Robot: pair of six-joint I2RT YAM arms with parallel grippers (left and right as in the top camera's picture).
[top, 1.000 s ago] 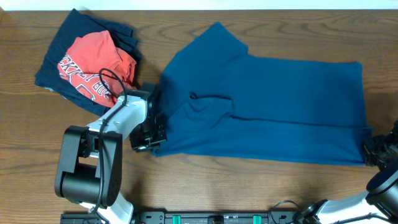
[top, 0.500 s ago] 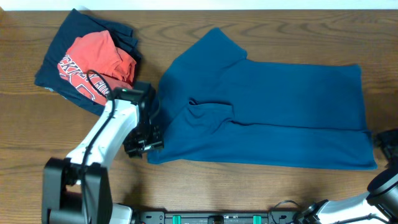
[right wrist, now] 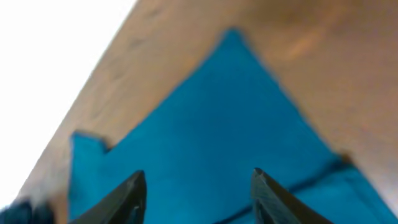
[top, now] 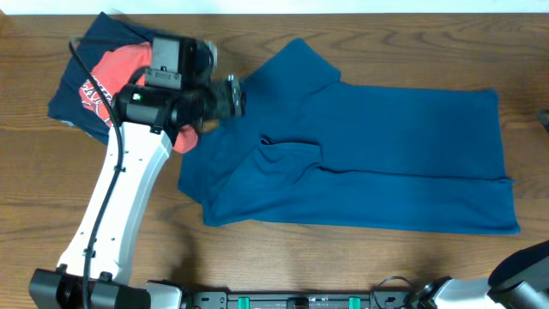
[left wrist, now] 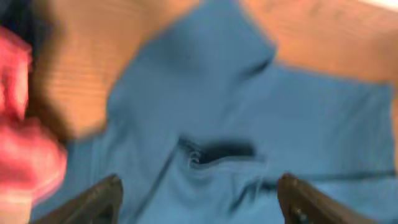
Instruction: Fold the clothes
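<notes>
The clothes are chiefly a blue T-shirt [top: 386, 146] lying flat across the table, with a lengthwise crease and a small pucker [top: 287, 146] near its left end. A red tee [top: 96, 84] sits on a navy garment [top: 90, 43] at the back left. My left gripper [top: 230, 94] hovers above the shirt's upper left part. In the blurred left wrist view it [left wrist: 199, 190] is open and empty over the blue T-shirt [left wrist: 205, 106], with the red tee [left wrist: 25, 155] at the left. My right gripper [right wrist: 199, 183] is also open and empty above the blue T-shirt [right wrist: 211, 124].
The left arm [top: 120, 197] stretches from the front left corner over the bare wooden table [top: 51, 197]. The right arm's base [top: 519, 275] sits at the front right. A black rail [top: 300, 300] runs along the front edge.
Both grippers opened and let go of the shirt's front edge. The left one rose and swung toward the back left. The right one pulled away past the right edge of the overhead view.
</notes>
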